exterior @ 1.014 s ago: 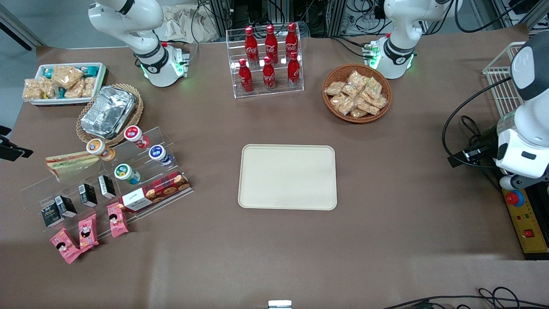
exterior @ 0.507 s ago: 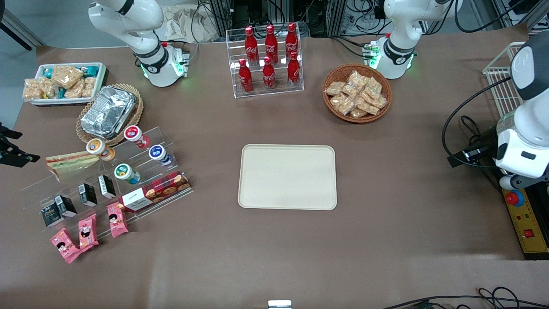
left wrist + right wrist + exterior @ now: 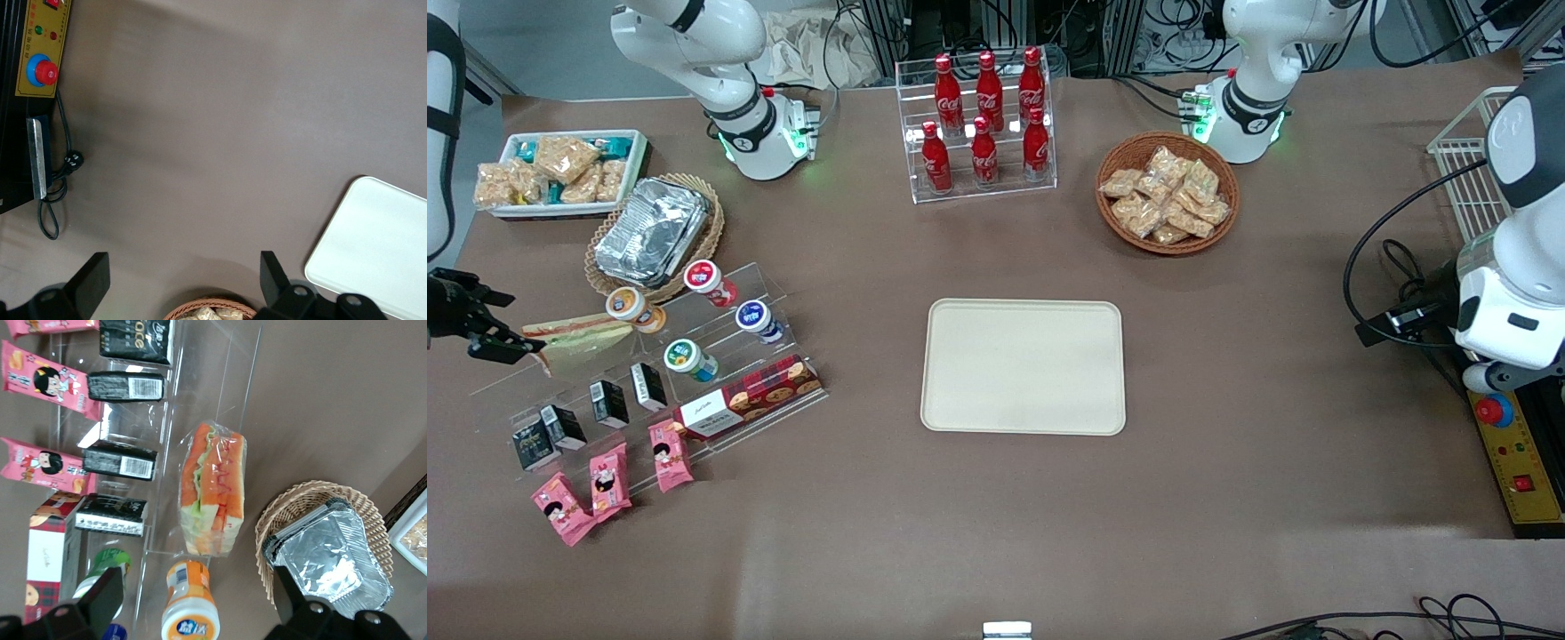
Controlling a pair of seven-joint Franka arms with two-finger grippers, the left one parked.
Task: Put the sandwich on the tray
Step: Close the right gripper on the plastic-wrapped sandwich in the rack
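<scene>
The sandwich [image 3: 580, 341], a wrapped white-bread wedge with green, pink and orange filling, lies on the top step of a clear acrylic stand [image 3: 649, 369] toward the working arm's end of the table. It also shows in the right wrist view [image 3: 213, 490]. My gripper [image 3: 494, 322] is open and empty, still high above the sandwich and stand, with its fingers spread wide [image 3: 197, 603]. The cream-beige tray [image 3: 1023, 366] lies bare at the table's middle, well away from the gripper, and one corner of it shows in the left wrist view [image 3: 373, 247].
The stand also holds small drink bottles [image 3: 633, 308], black cartons [image 3: 609, 402], a cookie box [image 3: 747, 396] and pink packets [image 3: 605, 480]. A foil container in a wicker basket [image 3: 654, 233] and a white snack tray [image 3: 560, 171] sit farther from the camera than the sandwich. A cola rack [image 3: 983, 124] and a snack basket [image 3: 1167, 192] stand at the back.
My gripper has come farther into the front view and moved lower, but is still well above the sandwich. The sandwich and tray have not moved.
</scene>
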